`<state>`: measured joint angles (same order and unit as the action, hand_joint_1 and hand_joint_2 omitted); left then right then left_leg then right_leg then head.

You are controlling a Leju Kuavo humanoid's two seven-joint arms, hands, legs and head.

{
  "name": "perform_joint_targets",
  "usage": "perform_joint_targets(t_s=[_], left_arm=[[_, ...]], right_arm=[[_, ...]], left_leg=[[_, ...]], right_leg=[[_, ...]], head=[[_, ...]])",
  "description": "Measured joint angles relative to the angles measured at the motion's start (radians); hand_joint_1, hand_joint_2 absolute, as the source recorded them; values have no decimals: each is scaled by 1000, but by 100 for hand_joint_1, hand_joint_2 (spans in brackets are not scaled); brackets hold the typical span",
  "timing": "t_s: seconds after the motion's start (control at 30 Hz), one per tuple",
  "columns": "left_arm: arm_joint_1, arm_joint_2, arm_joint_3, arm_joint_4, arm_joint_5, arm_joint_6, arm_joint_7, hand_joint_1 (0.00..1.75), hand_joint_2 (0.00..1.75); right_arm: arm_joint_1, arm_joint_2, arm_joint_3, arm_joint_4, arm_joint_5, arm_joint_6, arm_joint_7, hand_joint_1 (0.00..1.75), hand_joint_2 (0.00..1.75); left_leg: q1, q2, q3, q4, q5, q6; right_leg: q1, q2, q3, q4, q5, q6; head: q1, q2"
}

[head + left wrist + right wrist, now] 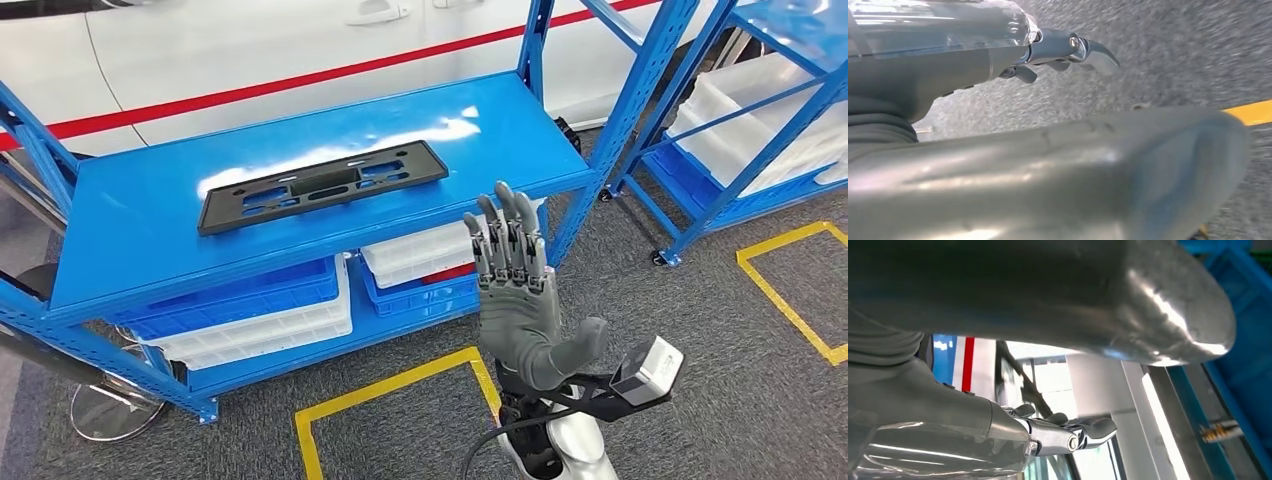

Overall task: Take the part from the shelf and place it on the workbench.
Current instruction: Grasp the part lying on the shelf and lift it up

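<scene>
**Figure: My right hand raised before the shelf, the part lying on top**

Head view. The part [322, 186], a long black plate with cut-outs, lay flat on the top board of the blue shelf [130, 230], near the middle and slightly askew. Below it, on the lower level, stood blue and white bins [250, 305]. My right hand [520, 300] was raised in front of the shelf's right front corner, palm up and back toward me, fingers [505, 235] straight and close side by side, thumb out to the right; it held nothing and was well apart from the part. A second blue rack [740, 140] stood to the right, and yellow tape [390, 385] marked squares on the grey carpet. A white car body with a red stripe [300, 75] ran behind the shelf.

Left wrist view. My left hand [1048, 145] hung over grey carpet beside a yellow line [1250, 111]. The thumb lay large across the picture; the fingers [1088, 50] reached out nearly straight, with nothing in them.

Right wrist view. My thumb [1158, 305] crossed the picture; the fingers lay straight and together, empty, with blue shelf framing [1243, 355] beyond.
</scene>
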<state>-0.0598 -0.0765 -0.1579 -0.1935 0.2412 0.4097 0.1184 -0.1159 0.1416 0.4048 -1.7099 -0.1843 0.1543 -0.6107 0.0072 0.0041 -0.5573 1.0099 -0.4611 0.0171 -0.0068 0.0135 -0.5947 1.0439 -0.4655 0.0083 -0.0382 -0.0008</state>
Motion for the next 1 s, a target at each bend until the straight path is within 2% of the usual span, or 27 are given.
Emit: perform_joint_targets(t_s=[0.03, 0.07, 0.13, 0.17, 0.2, 0.23, 0.3, 0.33, 0.37, 0.47, 0.53, 0.57, 0.63, 0.67, 0.7, 0.73, 0.8, 0.83, 0.87, 0.9, 1.0], left_arm=[[1, -2, 0, 0, 0, -1, 1, 0, 0], [1, -5, 0, 0, -1, -2, 4, 0, 0], [1, -8, 0, 1, -4, -2, 10, 0, 0], [1, -9, 0, 1, -5, -1, 13, 0, 0], [2, -10, 0, 1, -7, 1, 16, 0, 0], [2, -10, 0, 2, -8, 2, 16, 0, 0], [2, -9, 0, 2, -9, 4, 12, 0, 0], [1, -9, 0, 2, -10, 5, 8, 0, 0], [1, -8, 0, 2, -10, 5, 3, 0, 0], [0, -3, 0, 2, -11, 8, -7, 0, 0], [0, 2, 0, 2, -15, 8, -12, 0, 0], [0, 4, -1, 2, -19, 6, -13, 0, 0], [1, 7, -3, 2, -31, 1, -11, 0, 0], [2, 9, -4, 3, -37, -3, -8, 0, 0], [3, 10, -5, 3, -41, -5, -4, 0, 0], [3, 11, -7, 3, -45, -7, 0, 0, 0], [2, 14, -12, 3, -50, -8, 7, 0, 0], [1, 15, -15, 4, -53, -8, 11, 0, 0], [0, 15, -17, 4, -55, -8, 14, 0, 0], [-1, 15, -20, 4, -56, -8, 16, 0, 0], [-1, 15, -22, 4, -56, -4, 20, 0, 0]], right_arm=[[-1, 0, 6, 0, -16, 6, 7, 0, 0], [-1, 0, 10, 0, -29, 9, 13, 0, 0], [2, -1, 19, 6, -55, 14, 25, 0, 0], [4, -2, 23, 12, -69, 17, 29, 0, 0], [7, -2, 26, 18, -79, 22, 30, 0, 0], [8, -2, 28, 25, -86, 26, 28, 0, 0], [10, -4, 32, 37, -92, 36, 20, 0, 0], [10, -4, 34, 42, -93, 41, 15, 0, 0], [12, -5, 36, 48, -95, 46, 9, 0, 0], [22, -6, 41, 63, -100, 62, -6, 0, 0], [29, -6, 44, 69, -100, 72, -15, 0, 0], [34, -6, 45, 71, -98, 76, -20, 0, 0], [52, -8, 45, 75, -91, 79, -29, 0, 0], [63, -9, 45, 77, -88, 79, -31, 0, 0], [73, -10, 45, 78, -84, 78, -33, 0, 0], [82, -11, 45, 78, -80, 78, -36, 0, 0], [97, -11, 45, 77, -74, 75, -40, 0, 0], [102, -12, 45, 76, -72, 72, -39, 0, 0], [107, -11, 45, 73, -71, 69, -35, 0, 0], [112, -11, 45, 70, -71, 66, -29, 0, 0], [123, -12, 45, 55, -69, 70, -9, 0, 0]], left_leg=[[2, 1, 2, -6, 5, 5], [3, 3, 3, -9, 8, 9], [1, 4, 0, -10, 9, 13], [0, 4, -1, -9, 9, 13], [0, 4, -2, -8, 9, 13], [-1, 3, -1, -6, 8, 13], [-3, 3, -1, -3, 6, 9], [-5, 2, -1, -1, 4, 6], [-7, 2, -2, 1, 3, 2], [-7, 3, -4, 1, 2, -13], [-6, 2, -16, 32, -23, -24], [-4, 1, -36, 78, -51, -29], [0, 0, -96, 210, -116, -39], [2, 0, -121, 263, -132, -42], [4, 1, -131, 282, -129, -44], [6, 1, -121, 260, -106, -45], [9, 0, -59, 130, -38, -43], [8, 0, -28, 67, -16, -40], [6, -1, -9, 25, -6, -34], [3, -2, 0, 7, -6, -28], [1, -2, 3, -1, -2, -8]], right_leg=[[0, -2, -11, 27, -19, 4], [-1, -4, -34, 76, -48, 7], [-1, -6, -95, 202, -108, 12], [-1, -6, -116, 246, -119, 13], [-1, -7, -120, 253, -111, 13], [-1, -7, -104, 221, -85, 12], [0, -10, -37, 87, -21, 5], [2, -12, -10, 30, -1, 0], [4, -13, 6, -5, 8, -4], [5, -11, 10, -22, 12, -17], [0, -11, 14, -31, 16, -28], [-2, -13, 15, -33, 18, -32], [-2, -14, 15, -34, 17, -35], [-2, -14, 14, -33, 17, -35], [-2, -13, 14, -33, 17, -35], [-3, -12, 15, -32, 16, -34], [-4, -9, 17, -28, 13, -29], [-3, -7, 17, -26, 10, -25], [-2, -6, 17, -24, 9, -19], [-1, -6, 16, -24, 9, -14], [-2, -7, 15, -17, 4, 4]], head=[[1, 0], [1, 0], [1, 0], [1, 0], [1, 0], [1, 0], [1, 0], [1, 0], [1, 0], [1, 0], [0, 0], [0, 0], [-1, 0], [-1, 0], [-1, 0], [-1, 0], [-1, 0], [-1, 0], [0, 0], [0, 0], [1, 0]])
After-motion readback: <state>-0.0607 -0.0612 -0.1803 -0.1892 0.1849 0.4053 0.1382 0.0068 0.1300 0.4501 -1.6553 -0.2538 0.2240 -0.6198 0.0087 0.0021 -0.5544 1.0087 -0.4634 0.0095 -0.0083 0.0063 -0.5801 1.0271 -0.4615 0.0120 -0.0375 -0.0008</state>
